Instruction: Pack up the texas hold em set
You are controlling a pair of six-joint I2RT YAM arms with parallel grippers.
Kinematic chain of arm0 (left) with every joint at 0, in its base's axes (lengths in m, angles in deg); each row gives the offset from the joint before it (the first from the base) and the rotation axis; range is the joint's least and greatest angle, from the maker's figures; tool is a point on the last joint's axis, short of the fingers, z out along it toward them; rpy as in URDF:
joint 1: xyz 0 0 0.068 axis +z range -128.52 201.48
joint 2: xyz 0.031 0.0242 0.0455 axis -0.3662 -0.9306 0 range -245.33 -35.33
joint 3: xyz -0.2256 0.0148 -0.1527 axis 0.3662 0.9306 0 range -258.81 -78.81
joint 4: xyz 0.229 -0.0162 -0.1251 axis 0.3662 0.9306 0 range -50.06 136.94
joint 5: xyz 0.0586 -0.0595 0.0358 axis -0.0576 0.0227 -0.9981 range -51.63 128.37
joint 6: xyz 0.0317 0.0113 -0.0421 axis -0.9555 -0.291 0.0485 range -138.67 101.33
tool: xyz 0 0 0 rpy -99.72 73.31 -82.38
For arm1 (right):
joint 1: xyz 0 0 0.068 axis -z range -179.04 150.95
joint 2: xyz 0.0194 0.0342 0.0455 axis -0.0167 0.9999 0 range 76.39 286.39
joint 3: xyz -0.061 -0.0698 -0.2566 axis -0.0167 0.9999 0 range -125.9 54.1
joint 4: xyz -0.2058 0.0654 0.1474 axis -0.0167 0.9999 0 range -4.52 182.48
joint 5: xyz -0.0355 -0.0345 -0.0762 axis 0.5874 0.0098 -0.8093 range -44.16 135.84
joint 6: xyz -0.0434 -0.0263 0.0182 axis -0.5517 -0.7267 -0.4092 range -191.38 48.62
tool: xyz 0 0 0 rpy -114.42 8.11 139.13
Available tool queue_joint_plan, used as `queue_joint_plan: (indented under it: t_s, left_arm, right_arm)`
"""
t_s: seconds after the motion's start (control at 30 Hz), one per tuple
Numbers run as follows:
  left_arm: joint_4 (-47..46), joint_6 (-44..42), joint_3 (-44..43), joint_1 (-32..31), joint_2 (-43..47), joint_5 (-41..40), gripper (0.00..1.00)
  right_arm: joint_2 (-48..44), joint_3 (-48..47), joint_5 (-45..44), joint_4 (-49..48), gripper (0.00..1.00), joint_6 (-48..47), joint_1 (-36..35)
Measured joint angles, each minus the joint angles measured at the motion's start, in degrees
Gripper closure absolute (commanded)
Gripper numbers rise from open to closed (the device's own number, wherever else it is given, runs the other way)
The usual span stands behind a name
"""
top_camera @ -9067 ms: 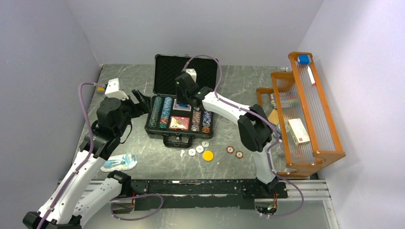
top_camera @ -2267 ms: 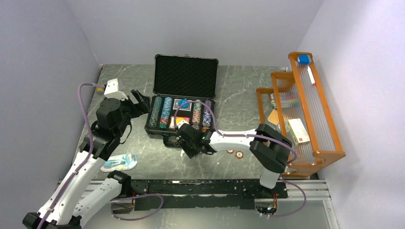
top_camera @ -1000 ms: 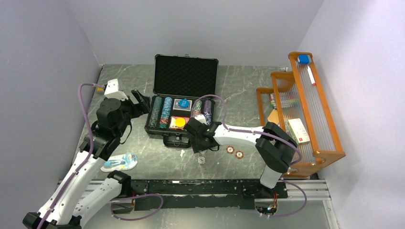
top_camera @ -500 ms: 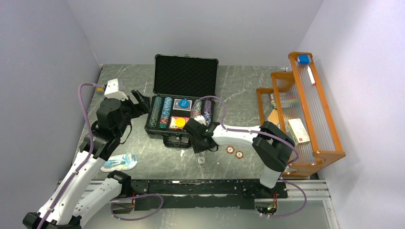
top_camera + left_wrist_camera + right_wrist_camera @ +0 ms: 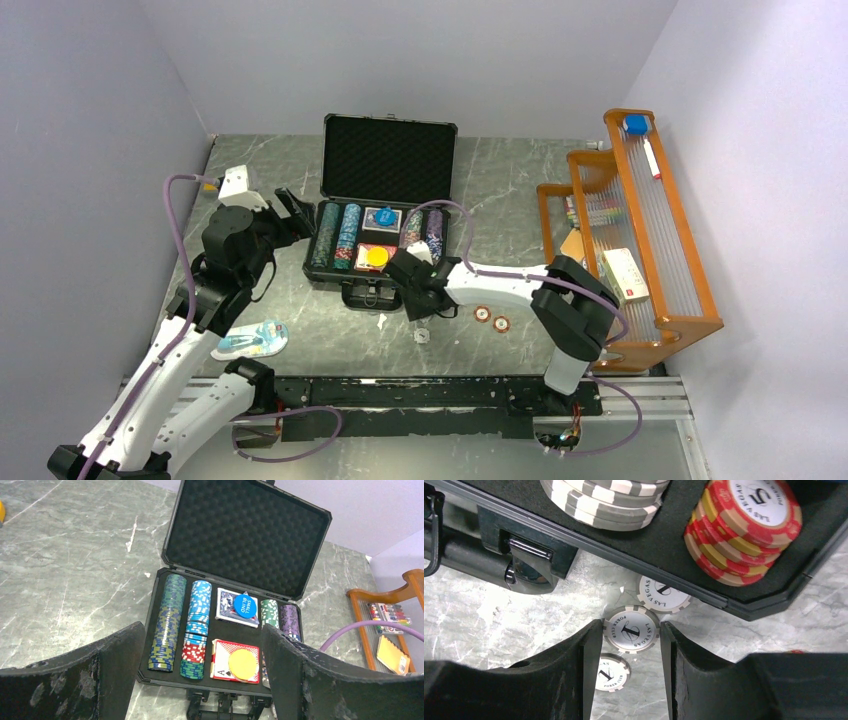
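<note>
Three white "1" poker chips show under my right wrist, all just outside the front wall of the black briefcase [image 5: 669, 535]. My right gripper [image 5: 631, 626] is narrowed onto the middle chip [image 5: 631, 636], with both fingers touching its rim. I cannot tell whether it rests on the marble table [image 5: 484, 615] or hangs above it. The second chip [image 5: 665, 593] lies against the briefcase's front edge, partly covered by the held one. The third chip [image 5: 614, 674] sits farther out from the briefcase, half hidden behind my finger. From above, my right wrist covers the held chip entirely.

Inside the briefcase's near corner stand a red-and-yellow "5" stack [image 5: 744, 525] and some grey-and-white chips [image 5: 609, 500], both cut off by the frame edge.

My left gripper [image 5: 296, 213] hangs spread wide and holds nothing, just beside the briefcase's left end. In its own view the fingers hide the briefcase's near corners. The green and purple chip rows sit partly behind one finger. Between the fingers I see a blue "SMALL BLIND" disc [image 5: 244, 604] on the blue card deck [image 5: 227, 612] and a yellow disc [image 5: 241, 660] on the red card deck [image 5: 220, 669]. The foam lid [image 5: 245, 535] stands open behind them.

Two reddish chips [image 5: 482, 314] lie right of the briefcase's front. A blister pack [image 5: 250, 340] lies front-left, well apart, and an orange wooden rack [image 5: 640, 240] stands far right.
</note>
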Motion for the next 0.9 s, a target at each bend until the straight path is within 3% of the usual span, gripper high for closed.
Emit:
queue_joint_plan:
  t_s: [0.7, 0.9]
  left_arm:
    - [0.0, 0.0, 0.0, 0.0, 0.0, 0.02, 0.1]
    - [0.0, 0.0, 0.0, 0.0, 0.0, 0.02, 0.1]
  right_arm:
    - [-6.43, 4.33, 3.91, 1.01, 0.49, 1.57, -4.11]
    - [-6.4, 4.31, 2.4, 1.27, 0.38, 2.69, -4.2]
